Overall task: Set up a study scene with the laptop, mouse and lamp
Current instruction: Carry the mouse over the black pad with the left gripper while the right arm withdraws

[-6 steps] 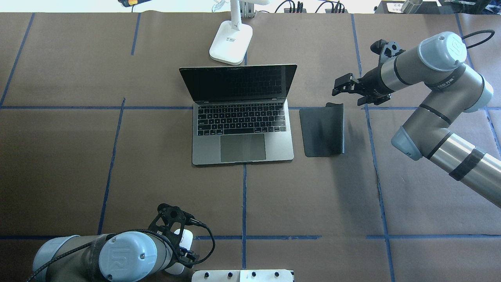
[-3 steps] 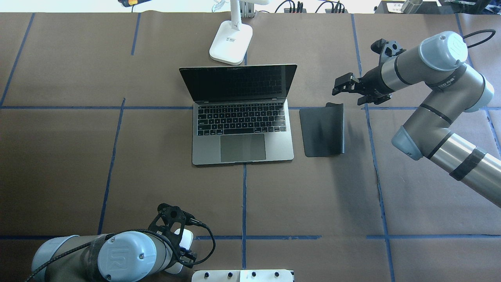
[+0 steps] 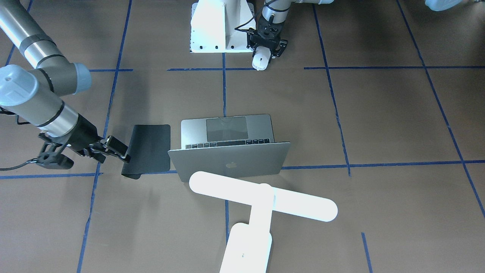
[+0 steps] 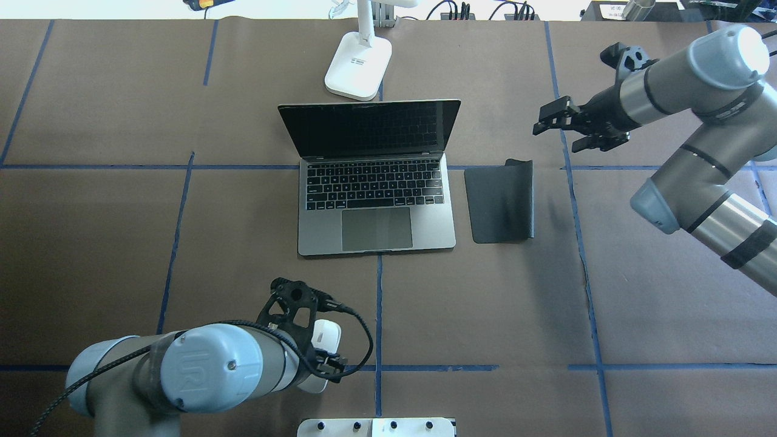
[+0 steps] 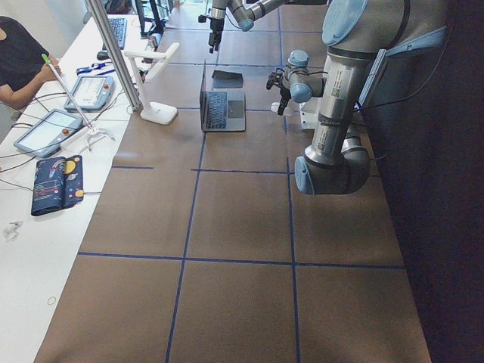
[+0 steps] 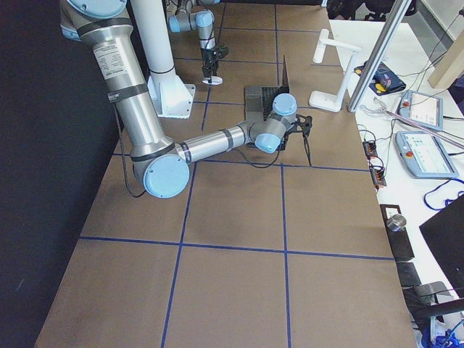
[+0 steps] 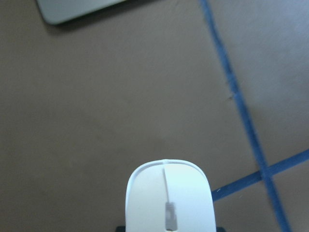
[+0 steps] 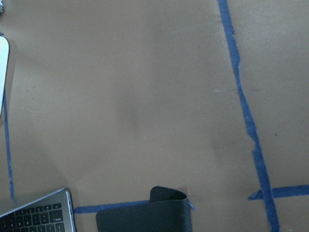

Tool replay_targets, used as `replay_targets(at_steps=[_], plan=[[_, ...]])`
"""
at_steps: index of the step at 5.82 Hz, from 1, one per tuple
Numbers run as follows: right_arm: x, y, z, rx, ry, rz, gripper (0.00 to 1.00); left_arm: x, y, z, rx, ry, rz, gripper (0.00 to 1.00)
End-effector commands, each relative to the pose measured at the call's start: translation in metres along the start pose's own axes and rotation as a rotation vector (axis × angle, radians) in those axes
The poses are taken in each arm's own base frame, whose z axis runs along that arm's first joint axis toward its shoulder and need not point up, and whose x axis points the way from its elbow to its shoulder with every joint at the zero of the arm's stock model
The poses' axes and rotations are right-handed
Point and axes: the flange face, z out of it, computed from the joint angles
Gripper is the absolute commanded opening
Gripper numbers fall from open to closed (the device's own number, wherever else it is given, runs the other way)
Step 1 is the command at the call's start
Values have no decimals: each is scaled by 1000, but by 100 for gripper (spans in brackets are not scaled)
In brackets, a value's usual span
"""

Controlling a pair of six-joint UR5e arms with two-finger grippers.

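The silver-grey laptop (image 4: 376,182) stands open mid-table, its apple-logo lid (image 3: 229,161) facing the front-facing view. The white lamp (image 3: 261,195) stands behind it, with its base (image 4: 358,65) at the table's far edge. My left gripper (image 4: 317,357) is shut on the white mouse (image 4: 328,332) and holds it near the table's near edge, below and left of the laptop. The mouse fills the bottom of the left wrist view (image 7: 169,198). My right gripper (image 4: 561,126) is open and empty, above and to the right of the black mat's far right corner.
A flat black mat (image 4: 501,203) lies just right of the laptop, its far right corner curled up (image 8: 166,195). A white pedestal (image 3: 212,26) stands at the robot's base. Blue tape lines grid the brown table. An operator sits beyond the table in the exterior left view (image 5: 19,68).
My left arm has moved forward and to the right with the mouse, towards the laptop. My right gripper has drawn back up and to the right, away from the mat.
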Motion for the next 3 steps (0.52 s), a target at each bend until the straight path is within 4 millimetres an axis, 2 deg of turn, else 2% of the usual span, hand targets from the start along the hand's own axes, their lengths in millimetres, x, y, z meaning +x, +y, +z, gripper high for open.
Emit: replay_targets(at_steps=[1, 2, 3], plan=[[36, -16, -29, -12, -1, -27, 100, 43, -48, 10, 41, 10, -36, 9], [47, -17, -32, -9, 7, -25, 100, 53, -76, 13, 69, 9, -152, 8], [60, -19, -38, -3, 14, -32, 100, 85, -112, 28, 83, -7, -177, 8]])
